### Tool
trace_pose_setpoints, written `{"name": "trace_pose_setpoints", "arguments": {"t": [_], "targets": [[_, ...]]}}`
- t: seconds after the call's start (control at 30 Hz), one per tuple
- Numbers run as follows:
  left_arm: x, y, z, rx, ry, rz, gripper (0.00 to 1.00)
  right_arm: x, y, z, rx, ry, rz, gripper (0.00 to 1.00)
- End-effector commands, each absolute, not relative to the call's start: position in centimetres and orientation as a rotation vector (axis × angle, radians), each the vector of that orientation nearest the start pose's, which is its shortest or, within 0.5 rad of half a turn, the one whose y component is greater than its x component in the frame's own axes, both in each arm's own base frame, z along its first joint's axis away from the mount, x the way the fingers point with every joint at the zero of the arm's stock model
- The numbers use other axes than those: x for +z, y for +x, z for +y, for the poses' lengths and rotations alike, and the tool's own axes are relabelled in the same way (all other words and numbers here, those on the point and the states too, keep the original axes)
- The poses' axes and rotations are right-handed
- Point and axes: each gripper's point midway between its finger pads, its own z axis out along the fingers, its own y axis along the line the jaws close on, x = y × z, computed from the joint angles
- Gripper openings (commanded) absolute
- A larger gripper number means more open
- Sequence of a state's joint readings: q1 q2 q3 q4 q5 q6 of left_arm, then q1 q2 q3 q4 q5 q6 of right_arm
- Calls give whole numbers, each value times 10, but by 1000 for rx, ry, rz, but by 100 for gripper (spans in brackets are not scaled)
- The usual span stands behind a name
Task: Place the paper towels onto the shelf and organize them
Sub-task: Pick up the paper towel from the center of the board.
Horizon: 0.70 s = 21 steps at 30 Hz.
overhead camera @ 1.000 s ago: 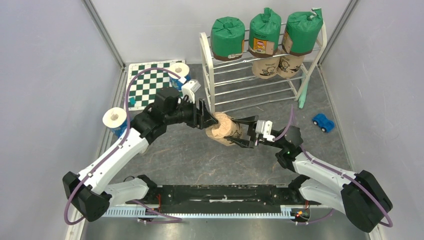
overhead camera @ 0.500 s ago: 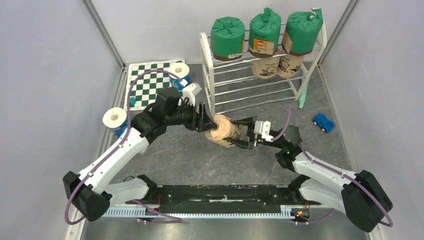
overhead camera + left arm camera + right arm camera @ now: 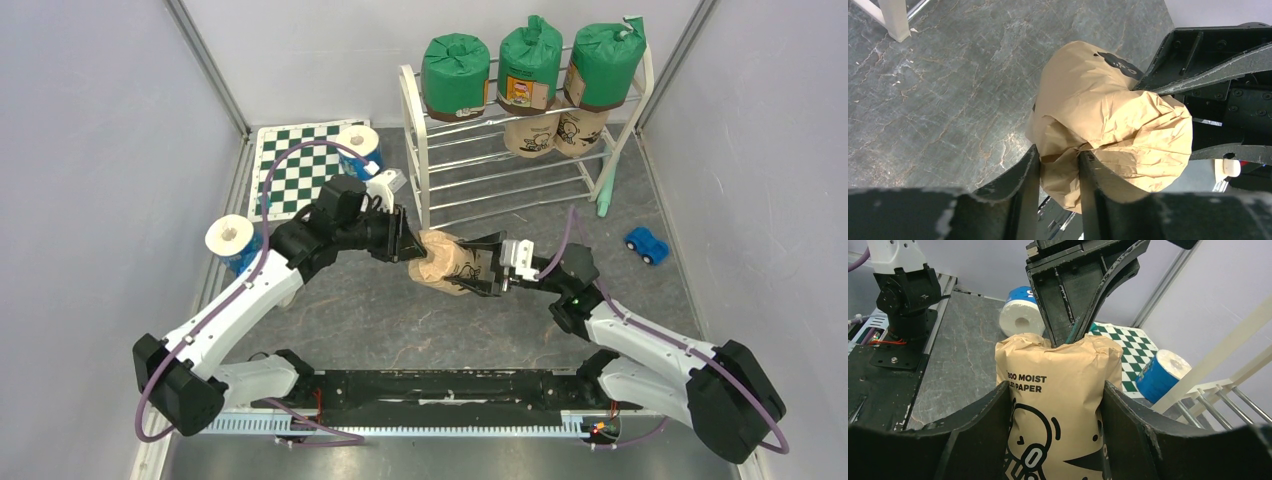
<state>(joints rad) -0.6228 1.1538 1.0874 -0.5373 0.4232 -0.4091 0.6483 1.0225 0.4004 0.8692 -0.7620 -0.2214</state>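
Observation:
A tan paper-wrapped towel roll (image 3: 446,262) with black drawings hangs above the floor between both grippers. My left gripper (image 3: 410,246) is shut on the crumpled end of its wrap (image 3: 1063,165), fingers (image 3: 1023,175) pinching the paper. My right gripper (image 3: 480,270) is shut across the roll's body (image 3: 1063,365), one finger (image 3: 993,410) on each side. The white shelf (image 3: 415,150) stands just beyond. Three green rolls (image 3: 455,75) stand on its top tier and two tan rolls (image 3: 530,135) on the tier below. One white-and-blue roll (image 3: 358,148) stands on the checkered mat, another (image 3: 232,243) at the left wall.
The green-and-white chessboard mat (image 3: 295,175) lies left of the shelf. A small blue toy car (image 3: 647,244) sits on the floor at the right. A pale green object (image 3: 607,185) leans by the shelf's right end. Grey walls close in both sides.
My left gripper has closed on the wrap's end. The tan roll and both grippers have shifted slightly left.

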Motion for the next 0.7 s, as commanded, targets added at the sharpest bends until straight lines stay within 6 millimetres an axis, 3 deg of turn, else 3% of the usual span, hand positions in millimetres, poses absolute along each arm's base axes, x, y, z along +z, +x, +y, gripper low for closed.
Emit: {"name": "trace_pose_setpoints", "arguments": {"t": [0.0,0.1,0.33,0.67], "targets": [[257,205,-274,-1127,563,2192,29,284,203,295,773,-1137,829,48],[260,206,-272,-1111,562,2177,17,279,210,297,749,-1157,870,58],[260,211,-263,-1004,538,2193,5,264,226,305,670,-1223,1005,86],[256,211,-264,-873,581,2203,2,247,232,328,630,-1337,1134,92]]}}
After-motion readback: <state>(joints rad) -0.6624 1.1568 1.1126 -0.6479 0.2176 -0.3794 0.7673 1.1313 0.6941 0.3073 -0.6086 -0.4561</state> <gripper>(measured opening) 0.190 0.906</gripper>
